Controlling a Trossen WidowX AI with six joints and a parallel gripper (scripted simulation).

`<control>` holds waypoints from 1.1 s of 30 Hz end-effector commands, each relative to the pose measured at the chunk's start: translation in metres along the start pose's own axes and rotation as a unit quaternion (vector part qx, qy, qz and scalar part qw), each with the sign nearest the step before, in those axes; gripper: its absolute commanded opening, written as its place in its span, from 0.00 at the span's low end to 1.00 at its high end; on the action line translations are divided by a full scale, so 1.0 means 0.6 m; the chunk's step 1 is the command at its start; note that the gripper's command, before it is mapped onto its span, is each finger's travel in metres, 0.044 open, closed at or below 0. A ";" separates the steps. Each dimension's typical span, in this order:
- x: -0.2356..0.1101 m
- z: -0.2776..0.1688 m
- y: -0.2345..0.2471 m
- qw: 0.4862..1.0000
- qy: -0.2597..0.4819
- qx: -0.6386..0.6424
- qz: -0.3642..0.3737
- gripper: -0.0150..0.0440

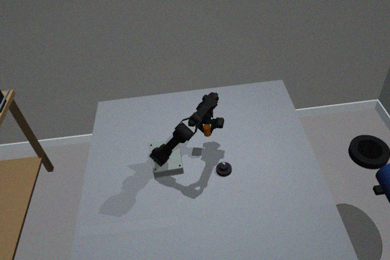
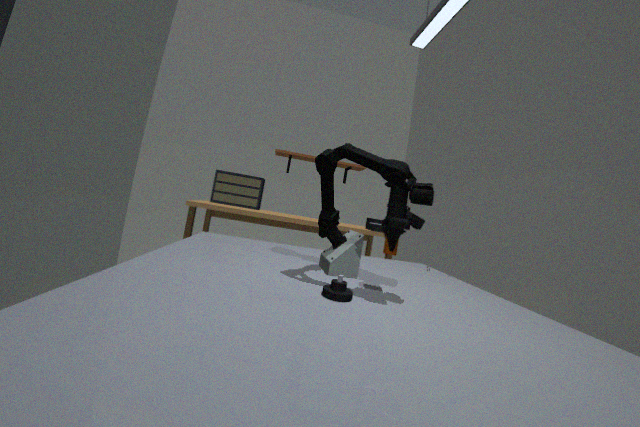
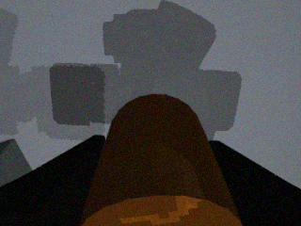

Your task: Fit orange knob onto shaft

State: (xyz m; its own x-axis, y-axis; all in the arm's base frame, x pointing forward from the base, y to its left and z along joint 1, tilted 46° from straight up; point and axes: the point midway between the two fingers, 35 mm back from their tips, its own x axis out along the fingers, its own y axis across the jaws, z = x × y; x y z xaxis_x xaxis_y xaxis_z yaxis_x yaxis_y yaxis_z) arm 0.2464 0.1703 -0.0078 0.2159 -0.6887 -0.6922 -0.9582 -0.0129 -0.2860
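Knob (image 1: 206, 130), orange and cylindrical, is hanging in the air between the dark fingers of the gripper (image 1: 208, 128), which is pinching it firmly by its sides. The arm is arching up from a pale grey base plate (image 1: 176, 168) on the grey table (image 1: 267, 219) and is pointing the gripper straight downward, so the knob is standing roughly upright with its lower end facing the table; this pose probably suits a hole underneath that must meet a shaft from above. In the wrist view the knob (image 3: 160, 183) is filling the lower middle of the frame, with only table surface and blocky arm shadows beyond it, so the pedestal is not under the knob. The round black pedestal (image 1: 223, 169) is sitting on the table nearer the camera and slightly to the right in the top view, well apart from the knob, with the short silver shaft (image 1: 223, 165) rising from its centre. In the low exterior view the pedestal (image 2: 337, 292) is lying in front of the arm's base while the knob (image 2: 391, 246) is hanging farther back and to the right, clear of the surface. The shaft's flat side is too small to make out, and the knob's hole is hidden, so alignment cannot be judged.
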 end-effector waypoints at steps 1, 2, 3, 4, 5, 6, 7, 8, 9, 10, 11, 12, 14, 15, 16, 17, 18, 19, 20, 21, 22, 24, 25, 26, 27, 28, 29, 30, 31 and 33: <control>0.027 0.007 -0.002 1.000 -0.003 -0.002 0.013 0.25; 0.036 0.008 -0.003 1.000 -0.003 -0.002 0.013 0.25; 0.046 0.009 -0.003 1.000 -0.004 -0.002 0.014 0.25; 0.055 0.010 -0.004 1.000 -0.004 -0.002 0.014 0.25; 0.065 0.012 -0.005 1.000 -0.004 -0.001 0.014 0.25; 0.075 0.013 -0.006 1.000 -0.004 -0.001 0.014 0.25; 0.084 0.014 -0.007 1.000 -0.004 -0.001 0.014 0.25; 0.094 0.014 -0.007 1.000 -0.005 -0.001 0.014 0.25; 0.104 0.015 -0.007 1.000 -0.005 -0.001 0.014 0.25; 0.113 0.016 -0.008 1.000 -0.005 0.000 0.014 0.25; 0.123 0.016 -0.008 1.000 -0.005 0.000 0.015 0.25; 0.132 0.017 -0.008 1.000 -0.004 0.000 0.015 0.25; 0.151 0.018 -0.009 1.000 -0.004 0.001 0.015 0.25; 0.160 0.018 -0.009 1.000 -0.004 0.001 0.015 0.25; 0.169 0.018 -0.009 1.000 -0.003 0.001 0.015 0.25; 0.178 0.019 -0.009 1.000 -0.003 0.001 0.015 0.25; 0.188 0.019 -0.009 1.000 -0.002 0.002 0.015 0.25; 0.197 0.019 -0.009 1.000 -0.002 0.002 0.015 0.25; 0.206 0.020 -0.010 1.000 -0.001 0.002 0.015 0.25; 0.213 0.020 -0.010 1.000 -0.001 0.003 0.015 0.25; 0.217 0.021 -0.011 1.000 0.000 0.003 0.015 0.25; 0.219 0.021 -0.011 1.000 0.000 0.003 0.015 0.25; 0.219 0.021 -0.011 1.000 0.000 0.003 0.015 0.25; 0.219 0.020 -0.011 1.000 0.000 0.003 0.015 0.25; 0.219 0.020 -0.011 1.000 0.000 0.003 0.015 0.25; 0.219 0.020 -0.011 1.000 0.000 0.003 0.015 0.25; 0.219 0.020 -0.011 1.000 0.000 0.003 0.015 0.25; 0.219 0.021 -0.011 1.000 0.000 0.003 0.015 0.25; 0.219 0.021 -0.011 1.000 0.000 0.003 0.015 0.25; 0.219 0.022 -0.010 1.000 0.000 0.003 0.015 0.25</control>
State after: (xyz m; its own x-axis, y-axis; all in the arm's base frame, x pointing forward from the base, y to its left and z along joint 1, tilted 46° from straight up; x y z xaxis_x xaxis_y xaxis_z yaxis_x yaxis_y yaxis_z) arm 0.2829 0.0906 -0.1042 0.1848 -0.6851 -0.7046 -0.9630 0.0168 -0.2690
